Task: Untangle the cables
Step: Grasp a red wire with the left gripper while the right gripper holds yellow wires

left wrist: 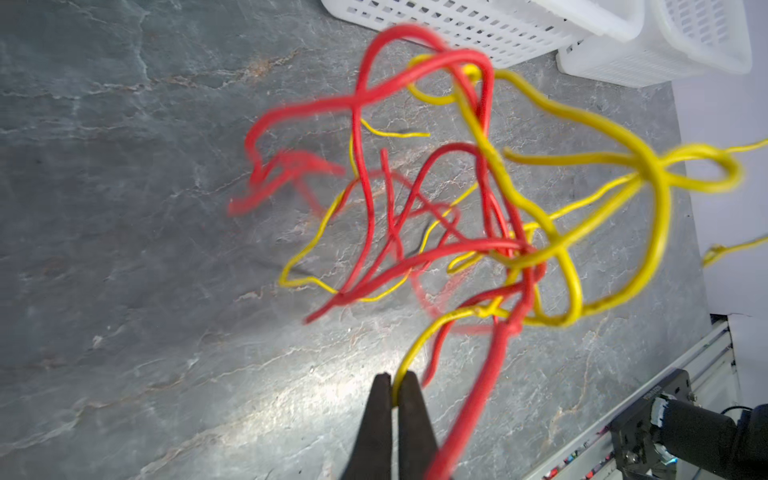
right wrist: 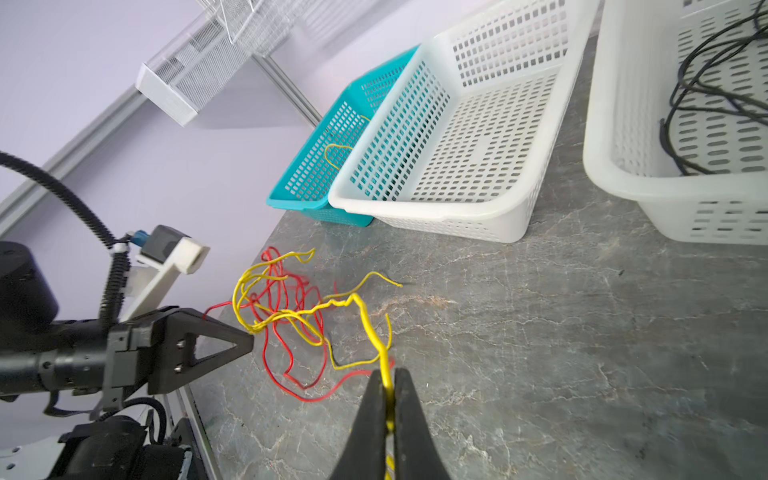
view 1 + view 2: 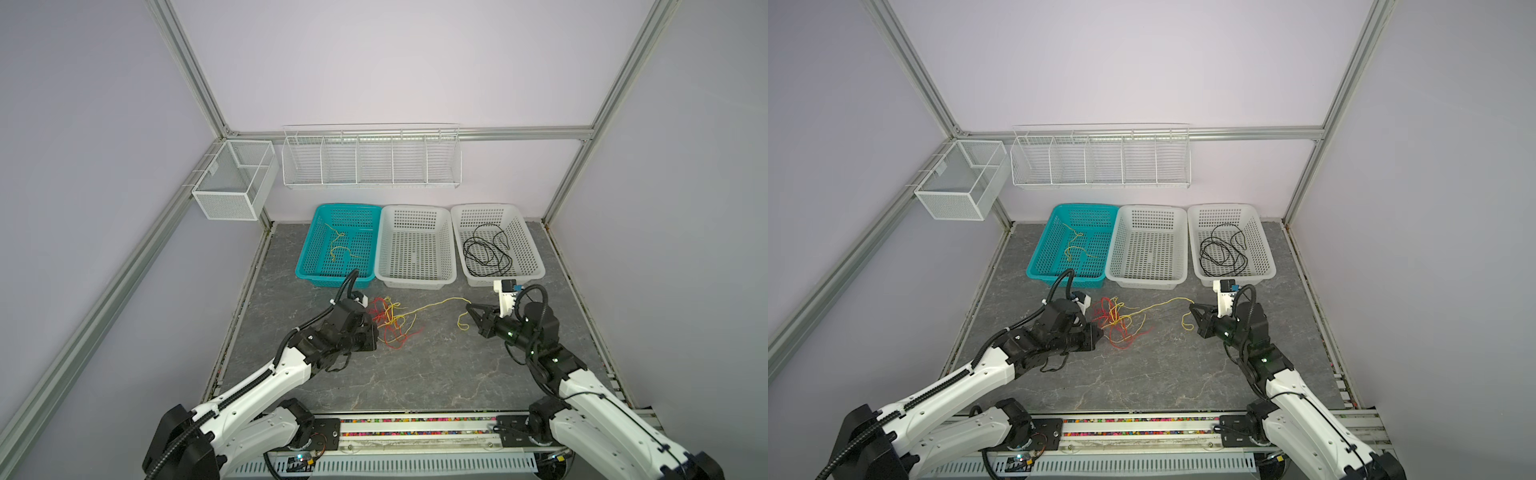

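The red and yellow cables (image 3: 390, 322) lie tangled mid-counter (image 3: 415, 374). Left claw (image 1: 395, 380), at nine o'clock, clamps a yellow strand (image 1: 440, 322). Right claw (image 2: 387, 374), at three o'clock, seemingly pinches a long yellow strand (image 2: 372, 332).

- A grey marbled tabletop (image 3: 415, 374) lies under the left gripper (image 1: 395, 379) and the right gripper (image 2: 387, 372).
- Pale lilac walls (image 3: 374, 62) with aluminium frame profiles (image 3: 523, 133) stand beyond both.
- A white wire shelf (image 3: 371, 162) with five compartments hangs on the far wall.
- A white mesh box (image 3: 226, 203) hangs beyond the left gripper, to its outer side.
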Available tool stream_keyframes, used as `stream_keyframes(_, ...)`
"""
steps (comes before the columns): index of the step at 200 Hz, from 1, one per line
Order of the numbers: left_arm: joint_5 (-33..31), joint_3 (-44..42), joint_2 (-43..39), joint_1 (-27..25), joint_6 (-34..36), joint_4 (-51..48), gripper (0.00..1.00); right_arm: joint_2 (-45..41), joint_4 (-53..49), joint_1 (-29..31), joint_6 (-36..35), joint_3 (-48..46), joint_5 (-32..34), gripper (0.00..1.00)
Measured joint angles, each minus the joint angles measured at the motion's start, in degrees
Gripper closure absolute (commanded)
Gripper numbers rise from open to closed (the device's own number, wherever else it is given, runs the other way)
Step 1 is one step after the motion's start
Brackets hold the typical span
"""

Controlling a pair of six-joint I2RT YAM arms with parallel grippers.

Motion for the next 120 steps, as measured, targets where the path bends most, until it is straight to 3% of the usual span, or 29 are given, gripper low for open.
stream_keyframes(19, 2.36, -0.48, -1.27, 0.39, -0.48, -0.09, 1.00, 7.28, 0.68, 2.32, -1.49, 2.45, -1.05, 0.74)
stream_keyframes(38, 5.11, -0.22, -1.53, 0.68, -0.70, 0.00, 1.00, 9.01, 0.68, 5.97, -3.85, 3.50, -1.09, 0.50)
stream_keyframes(52, 6.97, 0.57, -1.51, 0.66, -0.68, -0.35, 1.00, 8.57, 1.14, 7.74, -4.98, 3.63, -1.31, 0.40)
stream_keyframes(93, 10.97, 2.58, -1.86, 0.55, -1.09, -0.44, 1.00, 8.55, 4.70, 9.14, -5.60, 3.69, -3.56, 0.35)
stream_keyframes(120, 12.48, 2.67, -1.55, -1.14, -1.77, -0.26, 1.00, 13.03, 7.30, 13.90, -6.08, 4.92, -5.75, 0.36)
